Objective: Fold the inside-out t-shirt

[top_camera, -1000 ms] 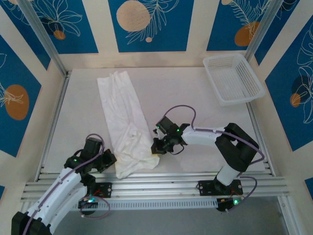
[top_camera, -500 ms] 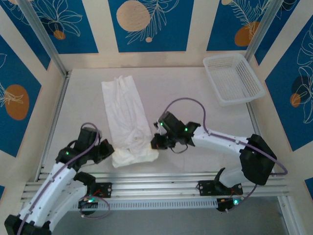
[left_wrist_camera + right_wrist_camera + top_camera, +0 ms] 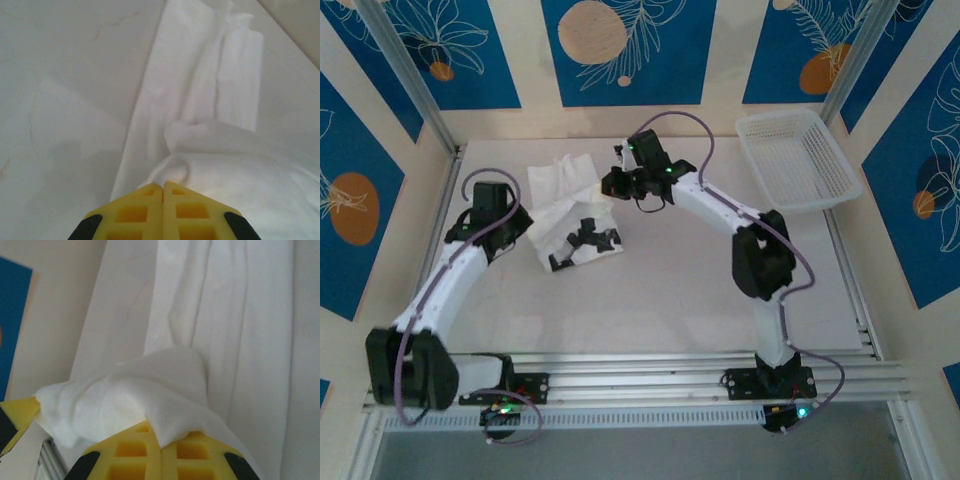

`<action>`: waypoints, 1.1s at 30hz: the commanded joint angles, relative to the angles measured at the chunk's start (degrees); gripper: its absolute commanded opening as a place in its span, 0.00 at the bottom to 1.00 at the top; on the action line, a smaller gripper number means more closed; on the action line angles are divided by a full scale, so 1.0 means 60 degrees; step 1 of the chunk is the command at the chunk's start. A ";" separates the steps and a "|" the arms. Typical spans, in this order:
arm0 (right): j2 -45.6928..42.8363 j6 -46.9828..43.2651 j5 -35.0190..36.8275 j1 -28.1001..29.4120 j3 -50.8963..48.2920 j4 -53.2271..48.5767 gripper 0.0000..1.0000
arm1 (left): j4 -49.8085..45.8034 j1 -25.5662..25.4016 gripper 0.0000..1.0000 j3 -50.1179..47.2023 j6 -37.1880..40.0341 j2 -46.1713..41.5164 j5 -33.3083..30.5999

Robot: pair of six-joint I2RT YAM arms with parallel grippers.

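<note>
Plainly, the risk sits in the two pinches. The left gripper (image 3: pixel 163 186) has its jaws pressed together on a small nub of the t-shirt (image 3: pixel 560 180). The right gripper (image 3: pixel 161 439) has its jaws closed on a corner that drapes back over them. We judge that such thin cloth could slide out of either pinch if the arms pull apart or travel at different speeds. One corner would then drop and the fold would land crooked. The raised cloth sags between the two grips, so if it is laid down slack it could bunch over the layer beneath. The corner hanging over the right jaws might also cling on release and drag the fold askew.

The t-shirt lies on the left half of the table (image 3: pixel 720 290), toward the far side, well apart from the basket (image 3: pixel 800 160) in the far right corner. Its long axis runs near to far, leaning a little left at the far end. The gripped edge is held up over the strip, with cloth falling away toward us. We cannot tell which end is the collar.
</note>
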 commanded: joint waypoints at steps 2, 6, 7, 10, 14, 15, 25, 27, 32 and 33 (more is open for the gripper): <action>0.1590 -0.0358 -0.0647 -0.0299 0.1916 -0.0649 0.04 | 0.1659 0.0649 0.00 0.0860 0.0535 0.1808 0.0589; 0.3152 -0.0583 -0.0958 -0.0460 0.3950 -0.0918 0.07 | 0.2477 0.0912 0.00 0.1616 0.0457 0.3399 0.1296; 0.3521 -0.0546 -0.1120 -0.0512 0.4508 -0.0988 0.09 | 0.2595 0.0943 0.00 0.1882 0.0509 0.3779 0.1342; 0.4450 -0.0368 -0.1189 -0.0630 0.5972 -0.1120 0.15 | 0.2984 0.1014 0.00 0.2589 0.0554 0.4731 0.1439; 0.5470 -0.0344 -0.1368 -0.0806 0.7379 -0.1142 0.34 | 0.3182 0.1065 0.00 0.3357 0.0505 0.5619 0.1463; 0.5602 -0.0323 -0.1366 -0.0853 0.7498 -0.1101 0.39 | 0.3163 0.1075 0.00 0.3528 0.0484 0.5805 0.1483; 0.4962 0.0155 -0.2112 -0.1899 0.7897 -0.1148 0.99 | 0.2897 0.1343 0.46 0.4349 0.0405 0.6110 0.1573; 0.4339 -0.0140 -0.2073 -0.2021 0.7391 -0.1737 0.99 | 0.2859 0.1444 0.53 0.3996 0.0504 0.5415 0.1485; 0.1430 -0.0470 -0.1656 -0.1766 0.1916 -0.0518 0.99 | 0.2113 0.1495 0.57 0.1898 0.0736 0.3073 0.1305; 0.0906 -0.0456 -0.1494 -0.1653 0.0773 0.0018 0.99 | 0.2170 0.1477 0.57 0.1389 0.0746 0.2679 0.1489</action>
